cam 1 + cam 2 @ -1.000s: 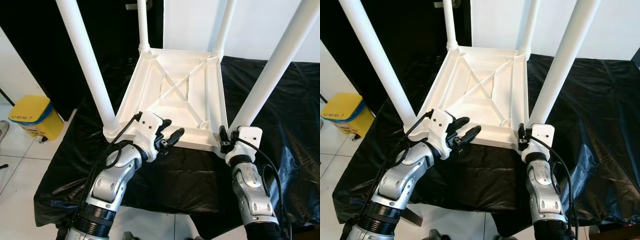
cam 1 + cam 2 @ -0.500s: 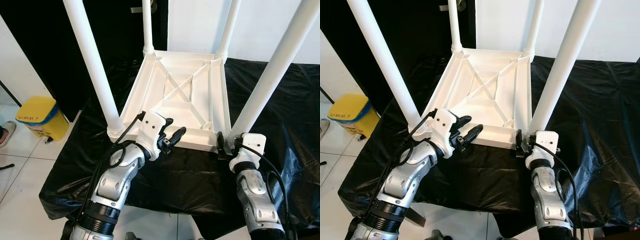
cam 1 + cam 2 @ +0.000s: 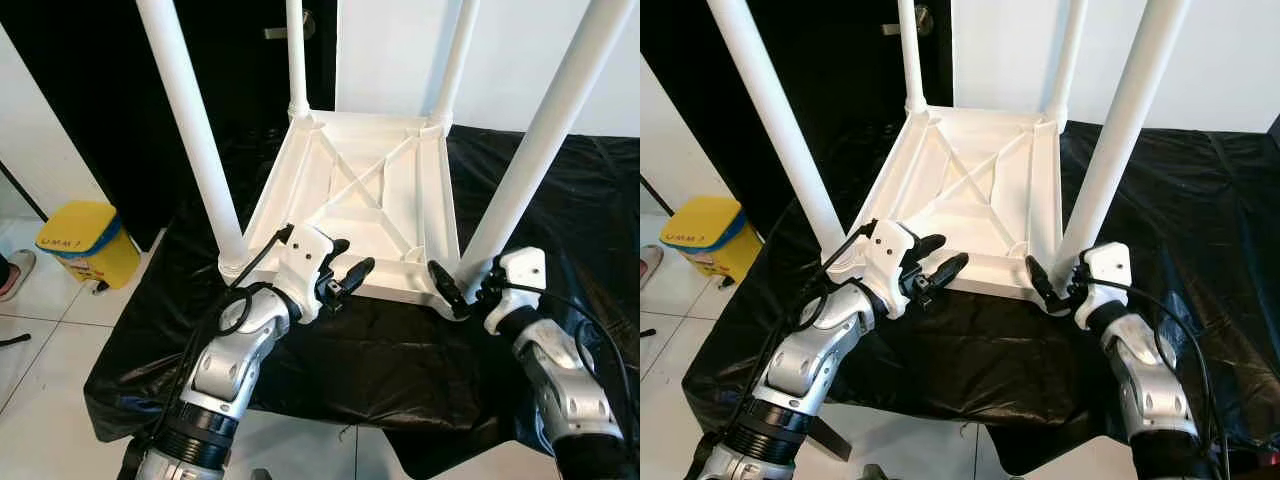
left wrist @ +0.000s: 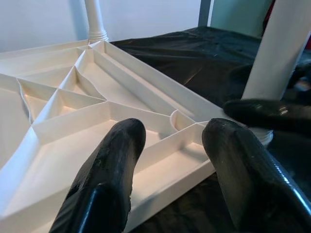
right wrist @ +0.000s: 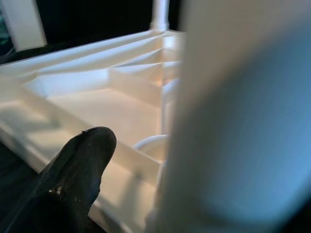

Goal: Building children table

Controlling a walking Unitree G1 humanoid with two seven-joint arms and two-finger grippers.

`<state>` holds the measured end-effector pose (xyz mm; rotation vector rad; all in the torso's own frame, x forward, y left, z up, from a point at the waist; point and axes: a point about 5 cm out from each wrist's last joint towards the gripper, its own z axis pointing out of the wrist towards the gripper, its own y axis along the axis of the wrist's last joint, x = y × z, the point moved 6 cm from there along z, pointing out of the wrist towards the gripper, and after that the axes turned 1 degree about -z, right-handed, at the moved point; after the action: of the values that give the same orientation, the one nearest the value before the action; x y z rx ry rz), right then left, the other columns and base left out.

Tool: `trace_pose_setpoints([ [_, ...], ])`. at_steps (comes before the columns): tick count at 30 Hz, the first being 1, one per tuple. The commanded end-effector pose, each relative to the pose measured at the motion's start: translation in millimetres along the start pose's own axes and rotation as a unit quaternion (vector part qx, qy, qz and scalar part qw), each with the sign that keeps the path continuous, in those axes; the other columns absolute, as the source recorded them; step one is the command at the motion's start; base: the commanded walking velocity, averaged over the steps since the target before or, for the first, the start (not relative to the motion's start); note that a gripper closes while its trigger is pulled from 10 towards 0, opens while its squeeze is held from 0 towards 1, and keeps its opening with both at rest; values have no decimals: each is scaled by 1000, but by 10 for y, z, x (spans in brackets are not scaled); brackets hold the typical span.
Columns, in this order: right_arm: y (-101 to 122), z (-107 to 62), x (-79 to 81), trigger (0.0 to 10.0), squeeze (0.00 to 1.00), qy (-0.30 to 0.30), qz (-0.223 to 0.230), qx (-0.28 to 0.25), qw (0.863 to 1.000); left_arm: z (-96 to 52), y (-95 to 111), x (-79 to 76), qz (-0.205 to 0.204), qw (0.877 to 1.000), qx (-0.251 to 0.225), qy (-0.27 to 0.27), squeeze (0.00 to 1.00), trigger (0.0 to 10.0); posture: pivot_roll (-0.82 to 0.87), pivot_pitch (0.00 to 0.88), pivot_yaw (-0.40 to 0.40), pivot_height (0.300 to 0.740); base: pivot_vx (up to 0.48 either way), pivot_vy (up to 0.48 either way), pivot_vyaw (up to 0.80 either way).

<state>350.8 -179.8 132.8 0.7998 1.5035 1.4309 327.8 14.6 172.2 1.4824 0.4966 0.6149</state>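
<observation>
The upturned table (image 3: pixel 355 190) looks like smooth white plastic, faintly glossy on its ribs, as do its round legs (image 3: pixel 190 135). Under it lies a black sheet (image 3: pixel 380 350) (thin, crinkled, shiny like plastic film). The arms (image 3: pixel 230 365) are brushed silver metal; their fingers (image 4: pixel 104 174) look matt black.

- A white plastic table (image 3: pixel 355 205) lies upside down on a black sheet, its ribbed underside facing up, with an X-shaped brace across the middle.
- Four white round legs stand upright from its corners: near left leg (image 3: pixel 195 140), near right leg (image 3: pixel 535 150), far left leg (image 3: pixel 296 55) and far right leg (image 3: pixel 452 60).
- All four legs sit in their corner sockets.
</observation>
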Motion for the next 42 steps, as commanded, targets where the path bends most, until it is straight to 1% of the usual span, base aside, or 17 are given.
trace_pose_setpoints([
  [1,-105,3,50,10000,0,20,-2,17,1000,-19,-28,-111,-6,999,5,-41,0,10000,-64,0,-13,740,0,0,0],
  [2,-132,6,70,4902,0,30,0,20,999,-28,-35,-118,-6,999,6,-41,0,10000,-57,0,-18,740,0,0,0],
  [5,-149,4,80,4902,0,36,2,21,999,-29,-40,-120,-7,999,7,-40,0,10000,-51,0,-23,740,0,0,0],
  [6,-171,-5,82,0,0,37,4,24,999,-37,-45,-120,-5,999,7,-39,0,10000,-46,0,-28,740,0,0,0],
  [18,-290,-70,27,0,0,11,21,37,999,-73,-64,-112,-8,999,11,-33,0,10000,-45,6,-24,740,0,0,0],
  [19,-309,-72,5,1804,0,-8,29,38,999,-76,-65,-116,-10,999,12,-34,0,10000,-47,11,-21,740,0,0,0],
  [20,-330,-74,-26,10000,0,-32,32,42,998,-77,-66,-122,-12,999,12,-34,0,10000,-52,16,-19,740,0,0,0],
  [24,-344,-74,-51,10000,0,-87,47,40,994,-77,-77,-144,-16,999,14,-37,0,10000,-59,18,-19,740,0,0,0],
  [28,-333,-72,-39,10000,0,-104,49,36,993,-76,-80,-153,-17,999,14,-38,0,10000,-62,17,-19,740,0,0,0],
  [29,-330,-74,-49,10000,0,-128,52,35,990,-72,-82,-158,-18,999,13,-39,0,10000,-63,15,-20,740,0,0,0],
  [30,-330,-74,-49,10000,0,-128,52,35,990,-72,-82,-158,-18,999,13,-39,0,10000,-63,15,-20,740,0,0,0],
  [31,-351,-80,-66,10000,0,-167,56,40,984,-59,-80,-162,-19,999,12,-38,0,10000,-66,11,-26,740,0,0,0],
  [33,-351,-80,-66,10000,0,-167,56,40,984,-59,-80,-162,-19,999,12,-38,0,10000,-66,11,-26,740,0,0,0],
  [34,-369,-89,-75,10000,0,-196,63,44,978,-48,-78,-167,-21,999,10,-38,0,10000,-70,8,-30,740,0,0,0],
  [36,-369,-89,-75,10000,0,-196,63,44,978,-48,-78,-167,-21,999,10,-38,0,10000,-70,8,-30,740,0,0,0],
  [38,-437,-95,-22,10000,0,-257,69,59,962,4,-60,-166,-36,999,-5,-24,0,10000,-81,0,-38,740,0,0,0],
  [42,-469,-68,95,10000,0,-277,85,62,955,31,-55,-192,-46,999,-14,-20,0,10000,-85,0,-35,740,0,0,0],
])
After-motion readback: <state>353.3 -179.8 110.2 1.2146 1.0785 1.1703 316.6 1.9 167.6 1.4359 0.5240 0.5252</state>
